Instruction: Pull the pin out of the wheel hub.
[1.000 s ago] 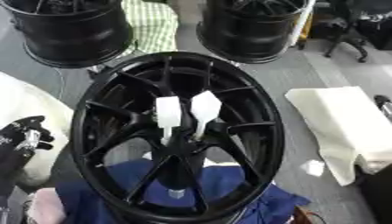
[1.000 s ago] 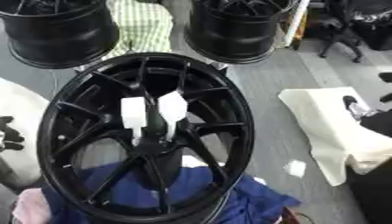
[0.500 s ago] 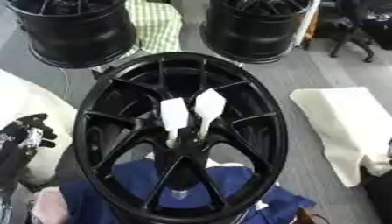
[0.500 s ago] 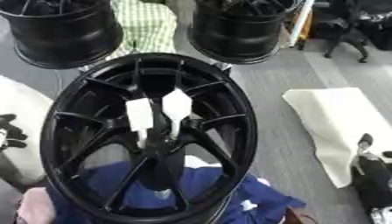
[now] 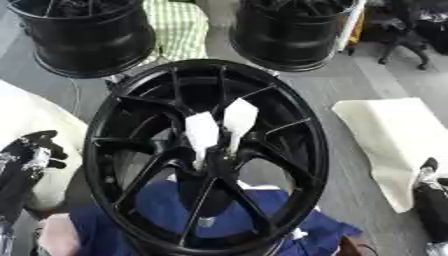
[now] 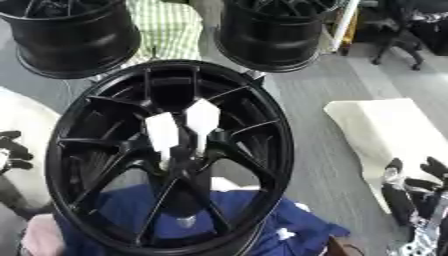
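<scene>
A black spoked wheel hub (image 5: 131, 125) lies tilted in the middle of the view. Two white flat pins (image 5: 203, 132) (image 5: 239, 117) stand side by side in its centre, leaning slightly apart. My left hand (image 5: 31, 155) rests at the left edge beside the rim, open with relaxed fingers and holding nothing. At the lower right my right hand (image 6: 411, 192) is open with fingers pointing up, well clear of the wheel. Neither hand touches the pins.
Two more black wheels (image 5: 83, 35) (image 5: 293, 30) stand at the back with a green checked cloth (image 5: 179, 27) between them. A blue cloth (image 5: 166, 215) lies under the hub. A cream cloth (image 5: 394, 135) lies on the floor at right, a white one (image 5: 26, 115) at left.
My right hand has dropped from the middle of the right edge to the lower right corner. The view has shifted slightly. The pins and my left hand stay as they were.
</scene>
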You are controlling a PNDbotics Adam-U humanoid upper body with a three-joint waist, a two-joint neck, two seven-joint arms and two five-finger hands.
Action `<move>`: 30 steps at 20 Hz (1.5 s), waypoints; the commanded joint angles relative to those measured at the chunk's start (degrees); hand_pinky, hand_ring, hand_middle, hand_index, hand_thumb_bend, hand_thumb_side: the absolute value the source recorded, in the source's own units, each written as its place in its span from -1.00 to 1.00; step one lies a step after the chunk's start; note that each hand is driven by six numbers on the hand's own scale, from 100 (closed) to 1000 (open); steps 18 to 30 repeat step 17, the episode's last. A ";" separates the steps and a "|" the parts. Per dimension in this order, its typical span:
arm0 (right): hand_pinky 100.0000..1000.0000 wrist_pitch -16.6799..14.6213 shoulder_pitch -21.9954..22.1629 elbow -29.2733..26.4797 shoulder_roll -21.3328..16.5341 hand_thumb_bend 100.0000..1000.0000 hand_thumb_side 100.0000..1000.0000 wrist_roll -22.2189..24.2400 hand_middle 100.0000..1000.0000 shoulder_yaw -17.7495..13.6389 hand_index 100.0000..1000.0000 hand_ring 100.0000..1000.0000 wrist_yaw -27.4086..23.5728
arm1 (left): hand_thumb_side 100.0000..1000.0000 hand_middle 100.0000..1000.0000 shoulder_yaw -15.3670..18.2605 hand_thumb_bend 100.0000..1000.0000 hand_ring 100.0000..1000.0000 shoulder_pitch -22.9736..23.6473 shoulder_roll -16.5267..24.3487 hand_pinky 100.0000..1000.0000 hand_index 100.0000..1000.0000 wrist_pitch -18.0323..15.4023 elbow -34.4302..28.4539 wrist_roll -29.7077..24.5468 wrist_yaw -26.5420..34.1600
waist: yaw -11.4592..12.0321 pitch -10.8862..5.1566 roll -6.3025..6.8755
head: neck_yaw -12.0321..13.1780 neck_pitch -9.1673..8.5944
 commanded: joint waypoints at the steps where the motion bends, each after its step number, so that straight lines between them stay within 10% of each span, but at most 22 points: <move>1: -0.32 -0.65 -0.67 -0.13 -0.65 -0.59 -0.71 -0.52 0.25 0.37 0.51 -0.05 -0.51 | -0.12 -0.06 0.50 -1.00 0.09 -0.26 0.51 0.06 0.45 -0.34 -1.04 -0.45 0.04 | -0.13 -0.41 0.04 | 0.02 -0.87; 30: -0.33 -1.46 -1.25 -1.46 -0.75 -0.72 -0.76 -0.12 0.21 2.70 0.49 -0.07 -1.61 | -0.10 -0.06 0.43 -1.00 0.09 -0.07 0.25 0.06 0.45 0.37 -1.27 -0.08 0.19 | 0.20 -0.75 -0.23 | 0.02 -0.85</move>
